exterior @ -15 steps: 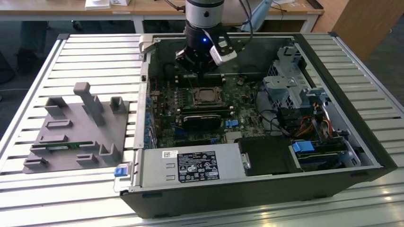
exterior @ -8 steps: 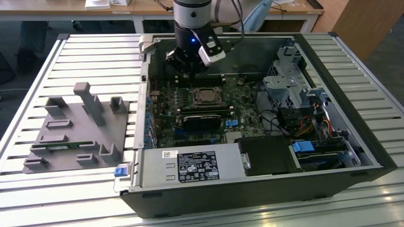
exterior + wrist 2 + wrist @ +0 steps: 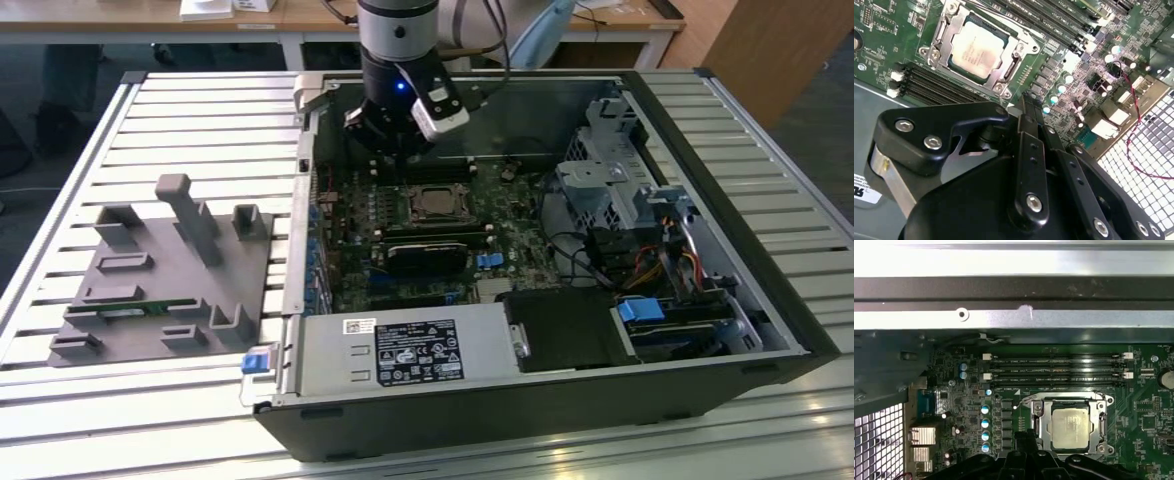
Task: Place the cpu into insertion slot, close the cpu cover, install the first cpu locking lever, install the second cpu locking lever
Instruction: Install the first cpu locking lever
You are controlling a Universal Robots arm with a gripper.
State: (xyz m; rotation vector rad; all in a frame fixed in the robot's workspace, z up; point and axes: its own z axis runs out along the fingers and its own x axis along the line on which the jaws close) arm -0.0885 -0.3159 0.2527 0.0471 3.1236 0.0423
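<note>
The cpu (image 3: pixel 1070 426) is seated in the slot (image 3: pixel 934 52) on the board inside the open case (image 3: pixel 721 190), dull metal top facing up. The cover (image 3: pixel 1010 64) lies flat over it, its frame around the chip's edges and the chip showing through the window. On this evidence placement and cover closure are judged done. A thin lever rod (image 3: pixel 1026 399) shows at the socket edge on the side of the memory slots (image 3: pixel 1059 371); whether it or its partner is latched cannot be told. The gripper (image 3: pixel 390 148) hangs above the board with its jaws drawn together to a single narrow tip and nothing held between them. Contact with the board or the socket cannot be confirmed. The governing relation is that in the first wrist view the tip stands just beside the socket, off the side that faces the row of capacitors (image 3: pixel 985 422), not over the chip. In the exterior view the socket lies toward the near side and the exterior view's right of the gripper, a short way off. The lever rod's long axis runs parallel to the memory slots, along the socket edge. The single arm is the only one in reach.
</note>
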